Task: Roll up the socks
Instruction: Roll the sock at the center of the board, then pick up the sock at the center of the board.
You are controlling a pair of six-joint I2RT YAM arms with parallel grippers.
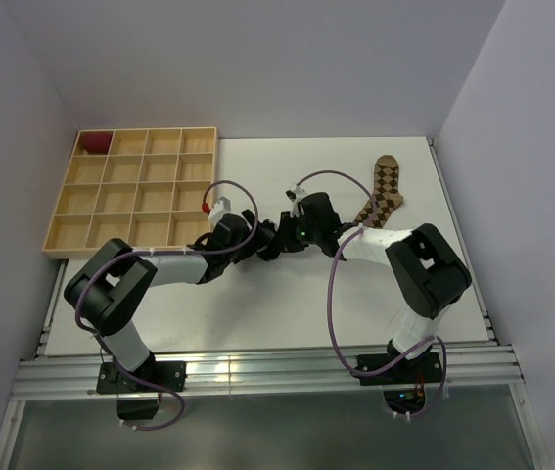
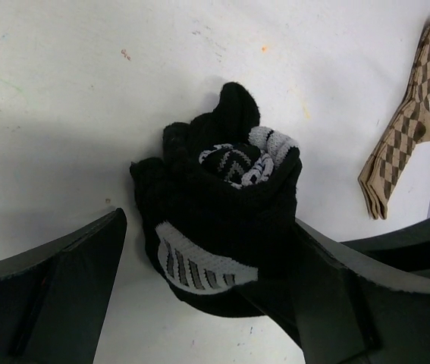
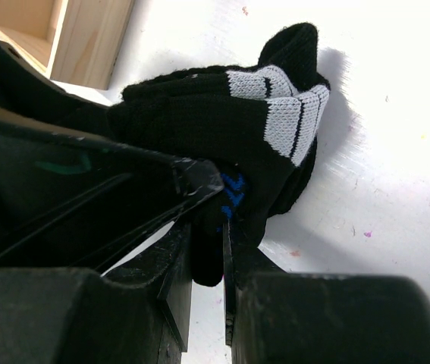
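The black sock, with grey-white striped patches, is bunched into a loose roll on the white table. My left gripper stands wide open around the roll. Its right finger touches the fabric, and its left finger stands apart from it. My right gripper is shut on a fold of the black sock near a blue patch. In the top view both grippers, left and right, meet at the table's middle and hide the roll. The tan argyle sock lies flat at the back right, also visible as the tan sock.
A wooden compartment tray sits at the back left, with a small dark red bundle in its far left corner cell. The tray's corner shows close to the left of the roll. Walls enclose the table on three sides.
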